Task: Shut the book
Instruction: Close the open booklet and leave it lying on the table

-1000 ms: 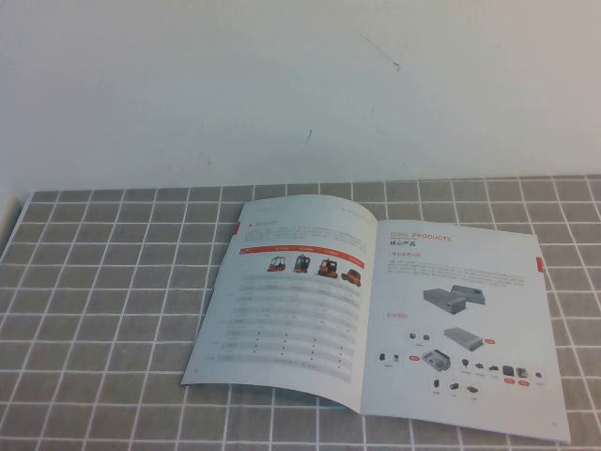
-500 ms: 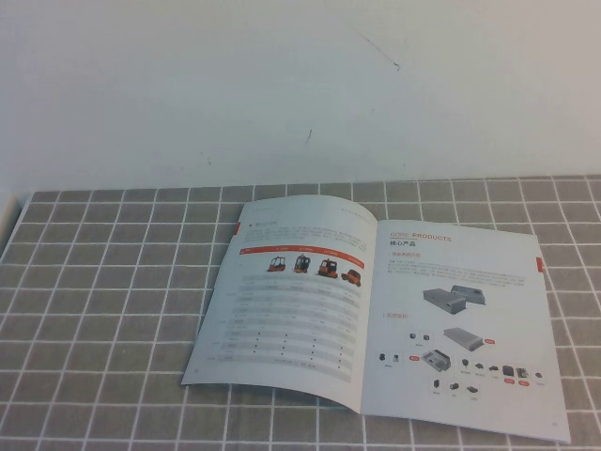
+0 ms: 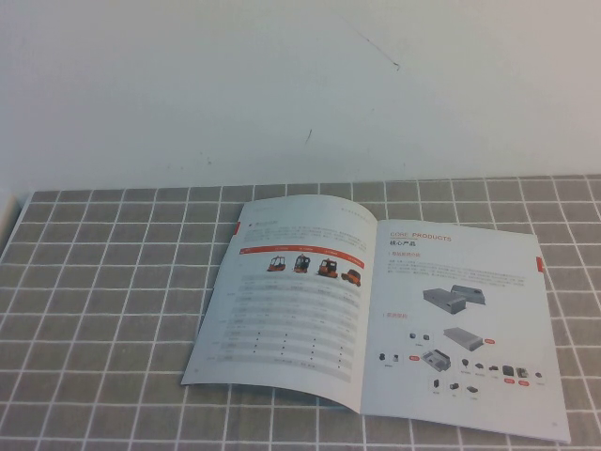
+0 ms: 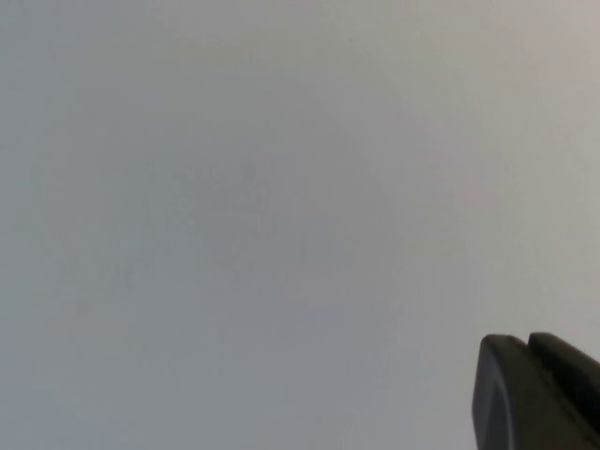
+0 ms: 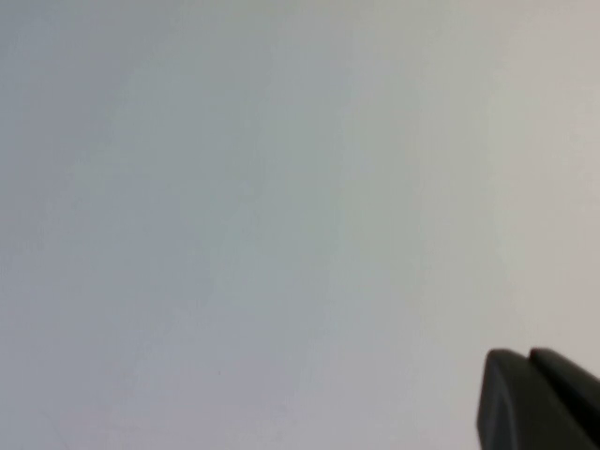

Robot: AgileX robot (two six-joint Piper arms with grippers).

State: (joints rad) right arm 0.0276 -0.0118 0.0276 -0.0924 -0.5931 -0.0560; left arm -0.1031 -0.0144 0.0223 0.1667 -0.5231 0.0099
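High: book [image 3: 376, 315] lies open, pages up, on the grid tablecloth [image 3: 103, 282], at 5 o'clock from centre. Left wrist: left gripper [image 4: 539, 394] faces blank white, grip state can't tell. Right wrist: right gripper [image 5: 539, 398] likewise, can't tell.

The left tool [image 4: 539, 394] and the right tool [image 5: 542, 398] each show only a matte black, round-edged tip.
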